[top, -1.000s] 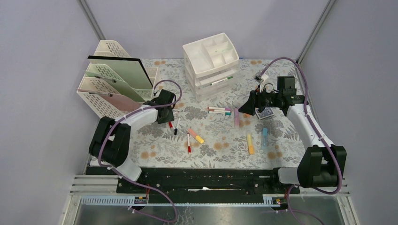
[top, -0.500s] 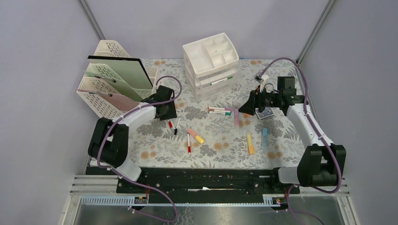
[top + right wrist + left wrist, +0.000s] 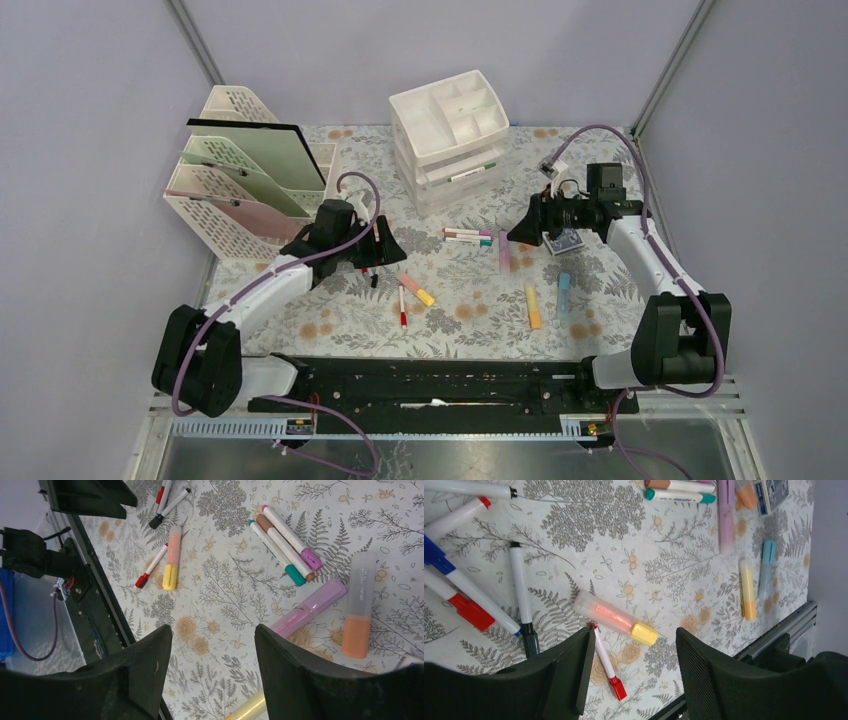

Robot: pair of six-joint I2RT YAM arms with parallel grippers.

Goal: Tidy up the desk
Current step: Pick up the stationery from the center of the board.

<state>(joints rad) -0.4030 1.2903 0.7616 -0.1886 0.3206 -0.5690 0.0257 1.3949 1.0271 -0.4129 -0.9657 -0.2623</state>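
Swung rightward since a second ago, the left gripper (image 3: 385, 245) hovers partly open and empty over a red-capped marker (image 3: 604, 655) and an orange highlighter (image 3: 616, 618) on the desk (image 3: 470, 300), with bare cloth toward the near rail. The right gripper (image 3: 520, 232), unmoved, gapes empty above a purple highlighter (image 3: 310, 607), its lettering illegible.

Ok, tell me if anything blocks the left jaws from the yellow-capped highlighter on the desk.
Nothing visible does. The left jaws stand open above the desk, and the yellow-capped highlighter shows uncovered between them in the wrist view; only a thin red-capped pen lies close by.
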